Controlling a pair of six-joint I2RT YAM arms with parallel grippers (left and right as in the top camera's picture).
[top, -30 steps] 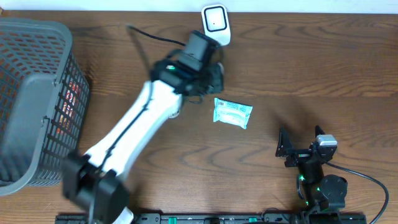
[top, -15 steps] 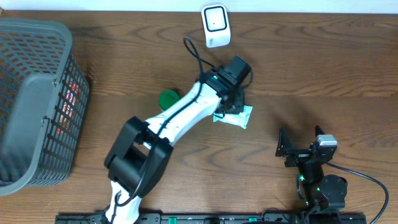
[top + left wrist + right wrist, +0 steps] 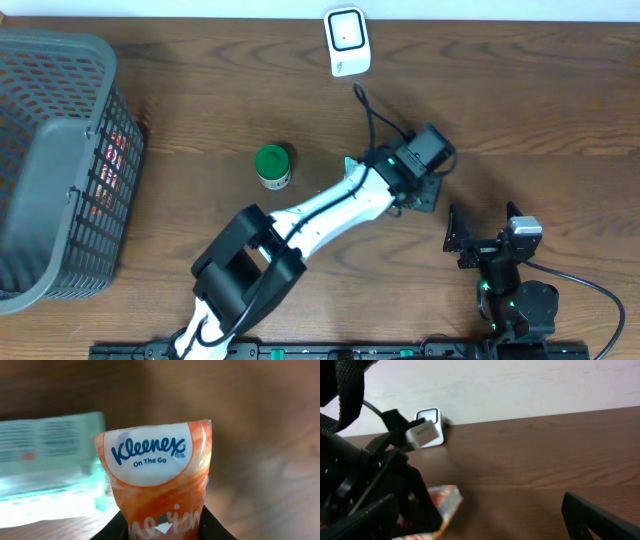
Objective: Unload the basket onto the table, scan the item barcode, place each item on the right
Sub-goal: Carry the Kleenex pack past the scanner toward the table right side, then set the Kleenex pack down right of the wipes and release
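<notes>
- Orange tissue pack (image 3: 160,485), printed "Kleenex On The Go", is pinched at its lower end by the left gripper (image 3: 164,529), which is closed on it.
- Seen from overhead, that gripper hangs right of the table's middle, nearer than the white scanner (image 3: 347,41) that stands at the far edge.
- A mint-green pack (image 3: 47,475) lies on the wooden table (image 3: 560,110), just left of the orange one in the left wrist view; I cannot tell whether they touch.
- A green-lidded jar (image 3: 272,165) stands left of the arm, apart from it.
- A grey basket (image 3: 120,150) fills the left edge.
- The right gripper (image 3: 482,228) sits at the near right, jaws spread wide, holding nothing.
</notes>
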